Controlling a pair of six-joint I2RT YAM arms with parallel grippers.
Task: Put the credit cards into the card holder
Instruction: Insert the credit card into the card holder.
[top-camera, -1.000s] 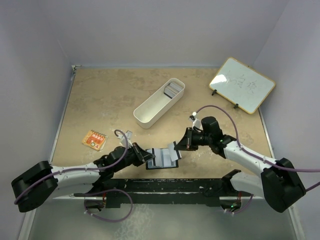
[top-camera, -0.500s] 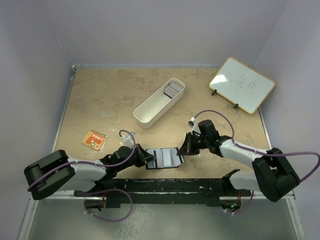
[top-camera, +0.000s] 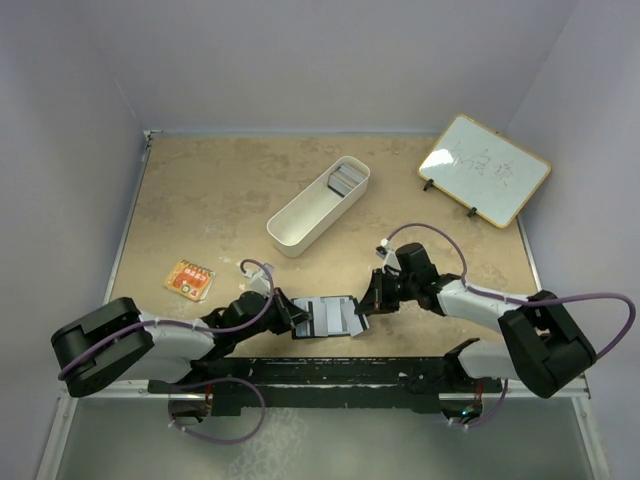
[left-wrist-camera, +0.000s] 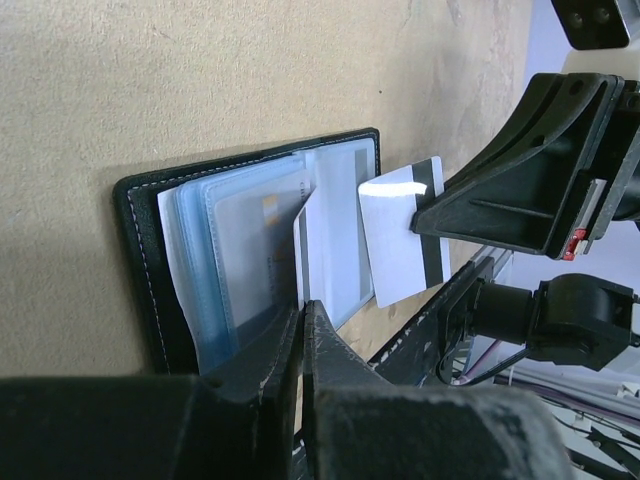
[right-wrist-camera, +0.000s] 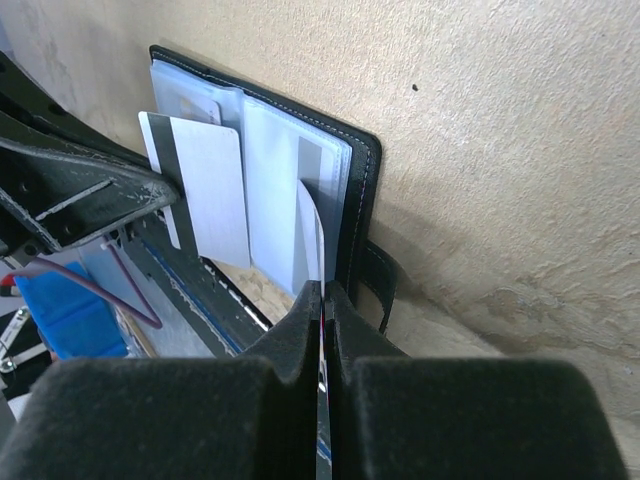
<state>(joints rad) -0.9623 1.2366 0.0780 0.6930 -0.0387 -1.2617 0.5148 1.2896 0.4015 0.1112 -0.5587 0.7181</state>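
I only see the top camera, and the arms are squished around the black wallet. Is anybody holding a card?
Observer: Yes. The right gripper pinches a white credit card by its black-striped end.
Operator: What about the other arm?
Observer: The left gripper pinches a second card, also striped.
Operator: What's inside the wallet?
Observer: The card holder has clear sleeves; one already holds a card with a yellow mark.

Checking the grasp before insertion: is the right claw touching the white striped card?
Touching. In the left wrist view the right claw is clamped over the striped edge of the white striped card, no gap.
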